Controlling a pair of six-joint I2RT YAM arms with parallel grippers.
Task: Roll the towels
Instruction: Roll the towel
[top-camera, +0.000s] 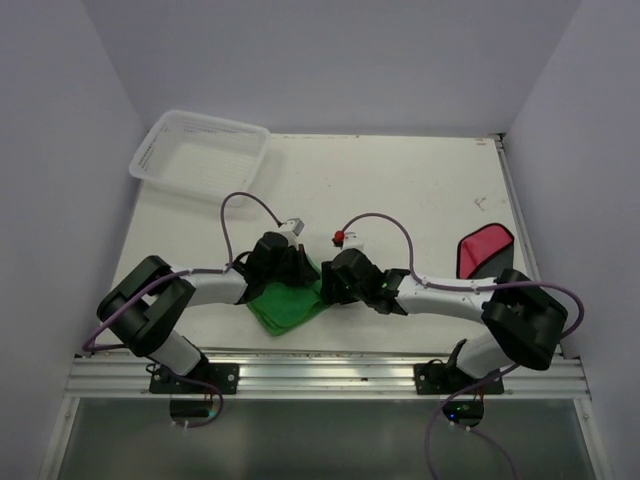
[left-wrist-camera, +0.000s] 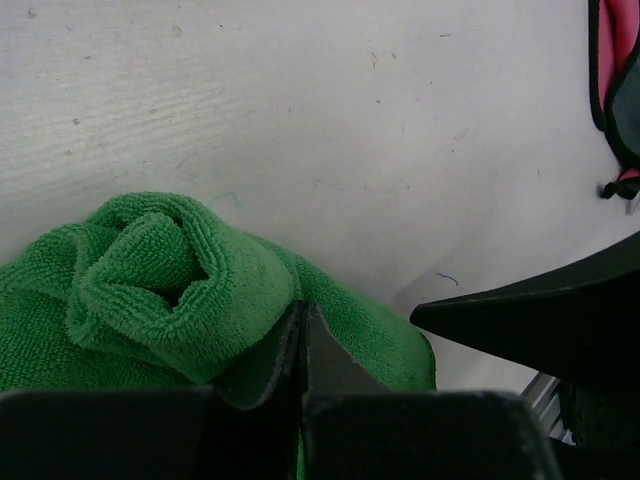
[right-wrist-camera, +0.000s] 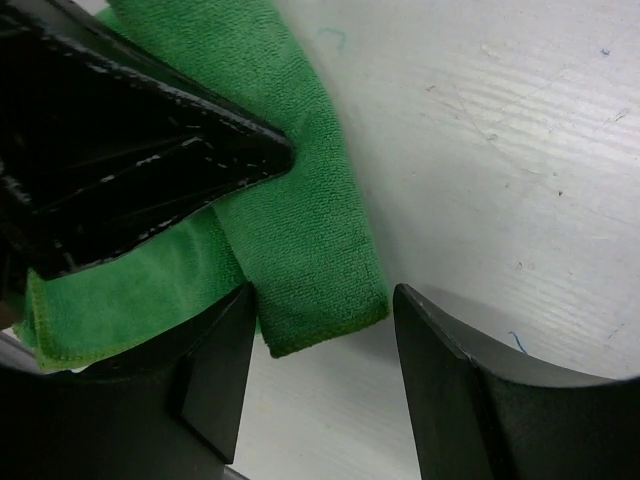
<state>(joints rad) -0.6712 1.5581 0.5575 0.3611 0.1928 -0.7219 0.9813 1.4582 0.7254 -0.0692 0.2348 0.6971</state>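
Your left claw (left-wrist-camera: 300, 345) is pinched shut on the green towel (left-wrist-camera: 150, 270) at its loose roll; your right claw (right-wrist-camera: 322, 300) gapes wide, straddling the folded end. Tug either unevenly and the roll could spring open. The red and grey item lies well beyond the right claw.

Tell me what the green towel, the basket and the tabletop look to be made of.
The green towel looks like soft microfibre or terry cloth: fuzzy looped pile, matte. The basket seems thin translucent white plastic, by its fine grid of holes. The tabletop is a white-painted board, perhaps wood: faint grain streaks, scuffs, matte.
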